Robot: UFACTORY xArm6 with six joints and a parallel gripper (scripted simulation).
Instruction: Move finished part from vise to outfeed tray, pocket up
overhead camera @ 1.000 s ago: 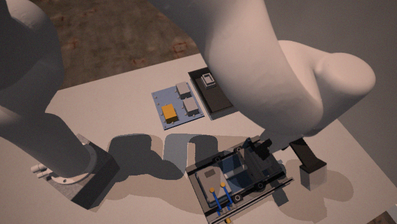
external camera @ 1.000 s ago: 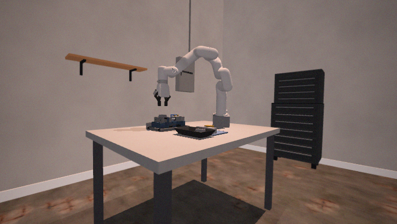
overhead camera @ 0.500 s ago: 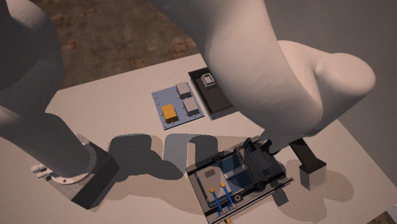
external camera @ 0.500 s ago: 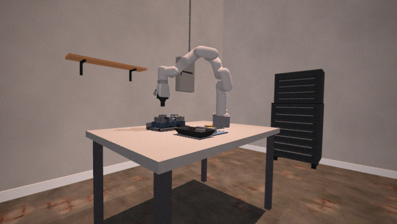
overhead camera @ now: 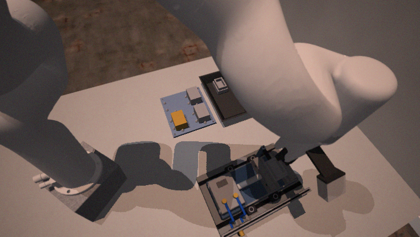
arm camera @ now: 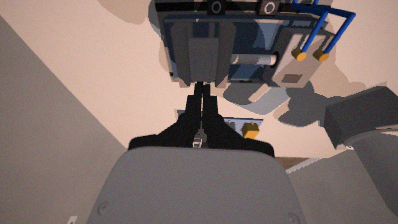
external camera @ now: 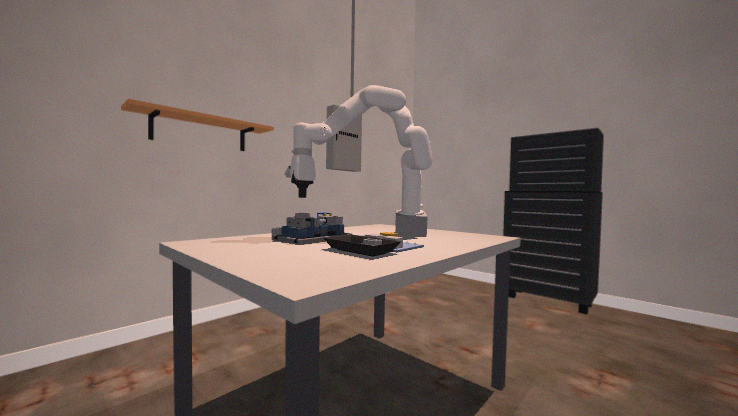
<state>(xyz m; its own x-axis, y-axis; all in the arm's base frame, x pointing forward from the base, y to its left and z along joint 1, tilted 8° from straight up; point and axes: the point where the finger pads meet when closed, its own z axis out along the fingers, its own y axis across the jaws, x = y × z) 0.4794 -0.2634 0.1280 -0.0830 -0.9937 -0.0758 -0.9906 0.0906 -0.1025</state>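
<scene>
One grey block [arm camera: 202, 47] sits clamped between the two darker jaws of the vise [overhead camera: 258, 191]. I take it to be the finished part, though no pocket can be made out on it from these angles. It lies directly ahead of the gripper [arm camera: 202, 87], which hangs well above the vise in the exterior view. The gripper's fingers are pressed together with nothing between them.

By my reading, the task is at its first step: the part is not yet grasped and nothing has left the vise. The next move calls for spreading the fingers wide enough to straddle the block. The gripper must then come straight down onto it before closing. Two blue levers with orange knobs [overhead camera: 235, 195] lie over the pale end of the vise and should be kept out of the descent path.

Beyond the vise, the dark outfeed tray [overhead camera: 229, 102] rests on the table [overhead camera: 117, 102]. It already carries one pale pocketed piece [overhead camera: 220, 84] at its far end, with bare floor nearer. Just beside the tray lies a blue fixture plate [overhead camera: 176, 102] with two grey blocks and an orange block [overhead camera: 178, 119].

No brand, label or writing is legible anywhere.
</scene>
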